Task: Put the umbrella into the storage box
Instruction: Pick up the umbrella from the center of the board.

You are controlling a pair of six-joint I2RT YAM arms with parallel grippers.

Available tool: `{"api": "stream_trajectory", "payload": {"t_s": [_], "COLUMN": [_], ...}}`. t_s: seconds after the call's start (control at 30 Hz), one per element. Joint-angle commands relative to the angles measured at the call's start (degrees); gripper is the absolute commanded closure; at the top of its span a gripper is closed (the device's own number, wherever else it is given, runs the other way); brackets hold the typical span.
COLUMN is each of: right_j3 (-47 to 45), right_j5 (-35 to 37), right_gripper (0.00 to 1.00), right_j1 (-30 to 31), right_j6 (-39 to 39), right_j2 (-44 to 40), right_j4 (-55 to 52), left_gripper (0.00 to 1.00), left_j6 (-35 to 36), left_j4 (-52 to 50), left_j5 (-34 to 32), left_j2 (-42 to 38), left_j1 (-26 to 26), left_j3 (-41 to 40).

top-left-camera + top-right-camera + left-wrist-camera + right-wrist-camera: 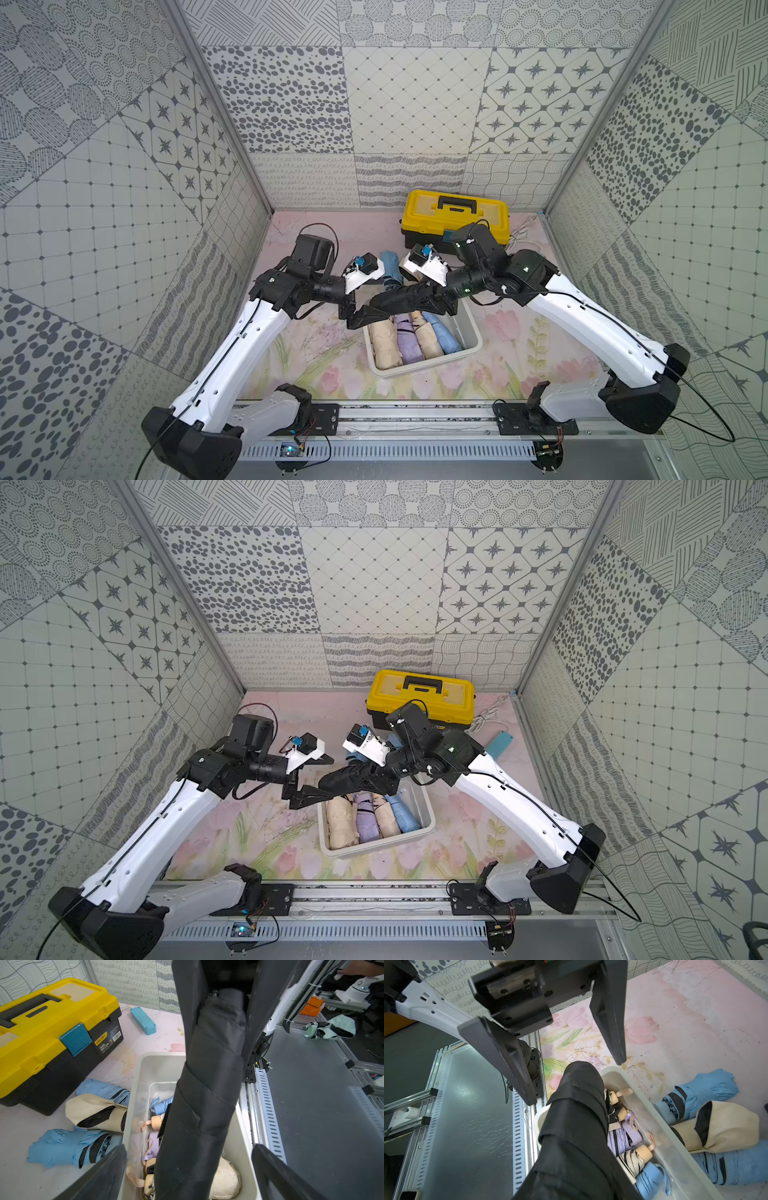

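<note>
Right claw: mine, clamped on the black umbrella near one end, with a finger on either side of its folded cloth.
Left claw: mine, spread wide and gripping nothing. The umbrella's free end sits between my fingertips with a gap on each side.
Black umbrella: folded and held in the air by my right claw alone. It stretches across the far end of the box toward my left claw and is not inside the box.
Box: a white, open-topped tub on the flowered mat, between my two arms.
Stored umbrellas: four folded ones lie side by side in the box: cream, purple, cream, blue. In the wrist views their handles point to the far end.
Loose umbrellas: three folded ones lie on the mat just beyond the box's far wall: blue, cream, blue. The cream one is close against the wall.
Toolbox: yellow lid, black base, shut. It stands by the back wall, past the loose umbrellas.
Power strip: blue, on the mat beside the toolbox.
</note>
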Motion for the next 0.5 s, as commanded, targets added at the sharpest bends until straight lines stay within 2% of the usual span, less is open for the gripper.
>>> {"api": "stream_trajectory", "payload": {"t_s": [0.0, 0.1, 0.27, 0.47], "right_j3": [3.2, 4.1, 4.8, 4.8], "right_j5": [-3.0, -3.6, -5.0, -5.4], "right_gripper": [0.85, 0.85, 0.85, 0.85], "right_j1": [0.4, 0.8, 0.9, 1.0], "right_j6": [-2.1, -2.1, -2.1, -1.9], "right_j2": [0.4, 1.2, 2.2, 2.4], "right_j4": [2.0, 2.0, 2.0, 2.0], "left_gripper": [0.03, 0.09, 0.33, 0.53], "left_j6": [9.3, 10.5, 12.0, 13.7], "left_j4": [-8.8, -8.8, -8.5, -9.1], "left_j5": [6.3, 6.4, 5.3, 3.6], "left_j2": [2.5, 3.4, 4.4, 4.4], "left_j1": [-1.1, -1.6, -2.8, -3.2], "left_j3": [1.4, 1.0, 0.9, 0.9]}}
